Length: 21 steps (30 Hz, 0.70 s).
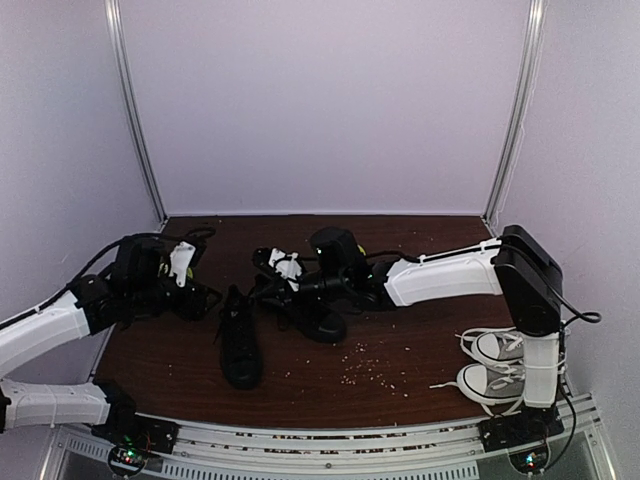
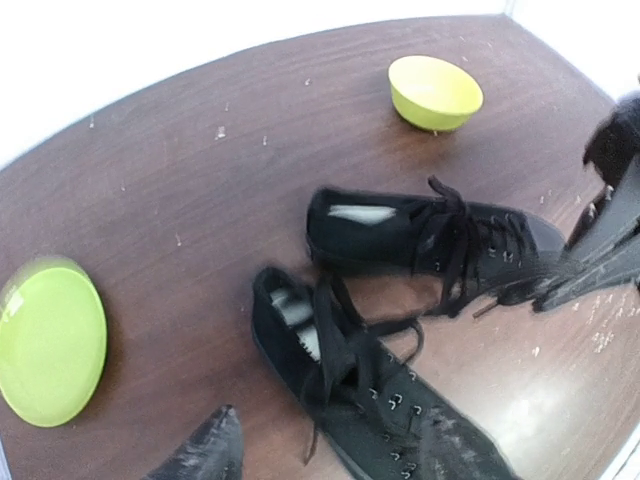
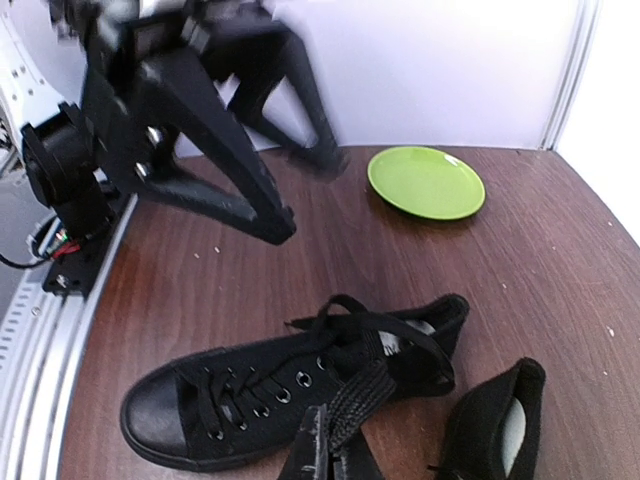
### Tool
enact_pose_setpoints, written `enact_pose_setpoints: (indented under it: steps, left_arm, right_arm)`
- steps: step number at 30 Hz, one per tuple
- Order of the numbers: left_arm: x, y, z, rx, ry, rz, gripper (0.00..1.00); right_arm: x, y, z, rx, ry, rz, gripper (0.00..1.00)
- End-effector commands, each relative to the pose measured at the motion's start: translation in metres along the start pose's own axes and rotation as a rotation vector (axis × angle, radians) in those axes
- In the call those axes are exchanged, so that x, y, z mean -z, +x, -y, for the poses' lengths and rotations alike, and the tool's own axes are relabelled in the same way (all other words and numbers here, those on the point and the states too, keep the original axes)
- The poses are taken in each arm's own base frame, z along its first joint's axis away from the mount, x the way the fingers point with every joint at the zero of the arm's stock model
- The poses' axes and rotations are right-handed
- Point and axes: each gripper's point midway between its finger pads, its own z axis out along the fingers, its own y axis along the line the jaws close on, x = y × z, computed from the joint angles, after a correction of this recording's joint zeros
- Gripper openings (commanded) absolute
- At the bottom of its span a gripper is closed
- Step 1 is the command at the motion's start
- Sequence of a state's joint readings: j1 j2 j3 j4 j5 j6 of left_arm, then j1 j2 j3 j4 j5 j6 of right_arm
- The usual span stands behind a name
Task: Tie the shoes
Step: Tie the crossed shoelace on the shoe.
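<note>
The two black shoes lie side by side at mid-table, one (image 1: 240, 345) toe toward the near edge, the other (image 1: 318, 318) partly under my right arm. My right gripper (image 3: 345, 445) is shut on a flat black lace (image 3: 355, 400) that loops back over the open collar of the shoe (image 3: 250, 395) in front of it. In the top view that gripper (image 1: 268, 290) sits between the shoes' heels. My left gripper (image 3: 305, 195) hangs open and empty above the table, left of the shoes (image 2: 370, 390); both fingertips show in the left wrist view.
A green plate (image 2: 50, 340) and a yellow-green bowl (image 2: 435, 92) sit on the brown table (image 1: 400, 350) behind the shoes. Grey-and-white sneakers with white laces (image 1: 495, 365) rest at the near right by the right arm's base. Crumbs (image 1: 365, 370) dot the wood.
</note>
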State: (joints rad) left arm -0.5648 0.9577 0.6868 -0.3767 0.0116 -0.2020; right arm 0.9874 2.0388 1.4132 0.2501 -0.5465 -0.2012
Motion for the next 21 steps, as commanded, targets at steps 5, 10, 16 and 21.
enact_pose_setpoints:
  steps: [5,10,16,21]
  left_arm:
    - [-0.018,0.088,-0.027,0.226,-0.129,-0.016,0.57]
    - [-0.047,0.097,-0.032,0.169,-0.173,-0.127,0.65]
    - [-0.079,0.1,-0.031,0.095,-0.159,-0.191,0.6]
    - [-0.086,0.094,-0.024,0.019,-0.114,-0.159,0.51]
  right_arm:
    - [0.002,-0.02,-0.011,-0.039,-0.083,0.116,0.0]
    - [0.003,-0.018,-0.013,-0.045,-0.091,0.113,0.0]
    - [0.006,-0.021,-0.013,-0.055,-0.09,0.136,0.0]
    - [0.006,-0.02,-0.015,-0.051,-0.099,0.131,0.0]
